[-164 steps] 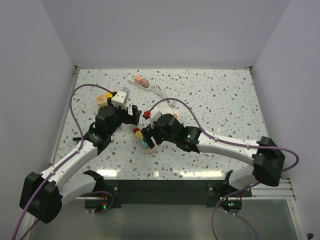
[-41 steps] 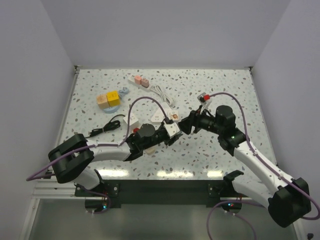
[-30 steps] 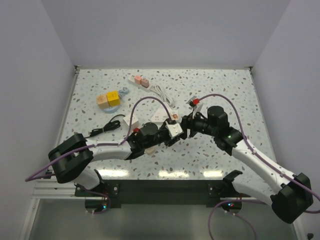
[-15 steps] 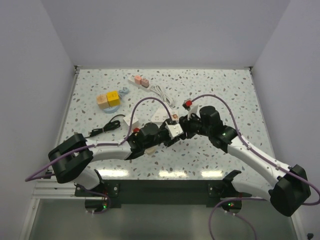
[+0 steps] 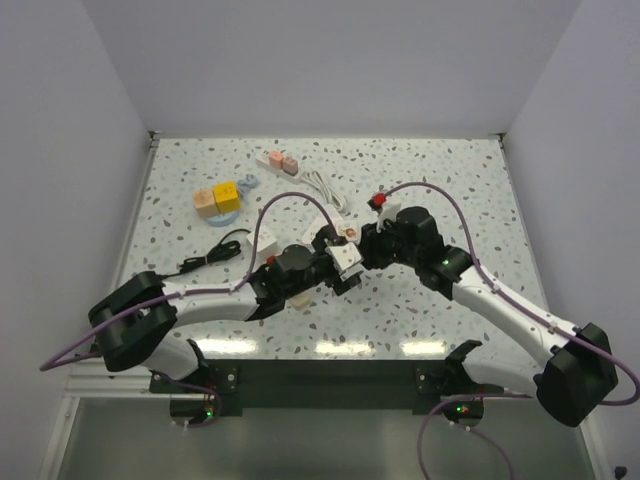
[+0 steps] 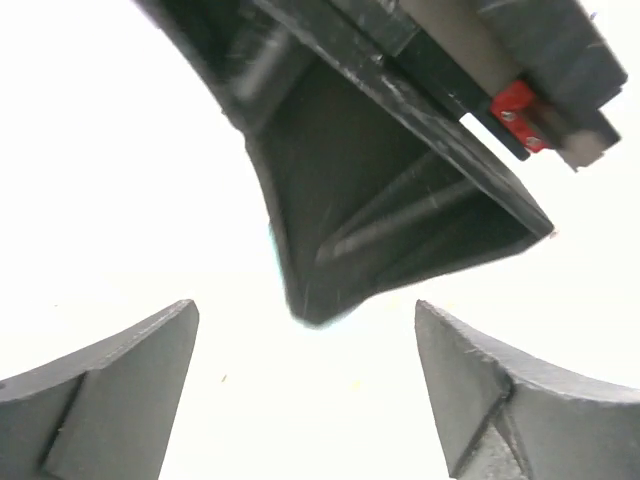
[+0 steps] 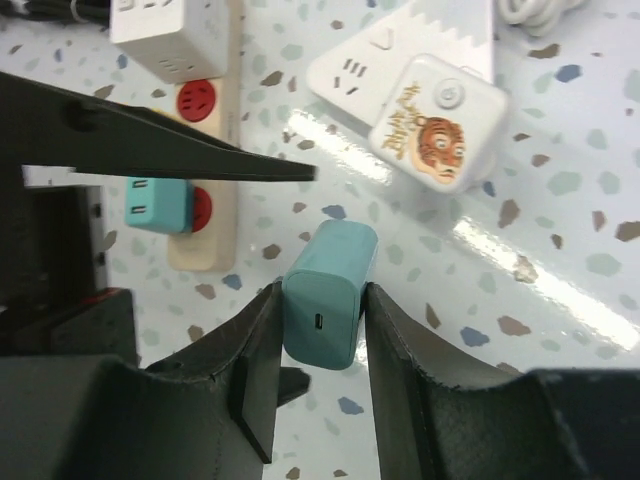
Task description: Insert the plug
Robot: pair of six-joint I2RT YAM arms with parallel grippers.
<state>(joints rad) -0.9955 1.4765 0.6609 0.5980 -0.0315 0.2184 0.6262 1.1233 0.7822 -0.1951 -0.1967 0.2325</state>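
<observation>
In the right wrist view, a teal plug (image 7: 335, 260) with a small port in its end face hangs well above the speckled table, and my right gripper (image 7: 322, 293) is shut on its sides. To its left lies a beige power strip (image 7: 205, 250) with red sockets. It carries another teal plug (image 7: 157, 203) and a white adapter (image 7: 170, 35). My left gripper (image 6: 305, 312) stands open and holds nothing; its view is washed out white. In the top view the left gripper (image 5: 345, 270) and the right gripper (image 5: 363, 252) meet tip to tip, and the held plug is hidden there.
A white adapter with a tiger picture (image 7: 440, 122) and a white wedge-shaped socket block (image 7: 400, 45) lie just beyond the plug. Further back are yellow and orange cubes (image 5: 217, 197), a small white strip with pink plugs (image 5: 279, 161), a white cord (image 5: 325, 188) and a black cable (image 5: 215, 252).
My right arm has swung right to meet the left gripper, and its jaws have closed on the teal plug. The left jaws have opened wide.
</observation>
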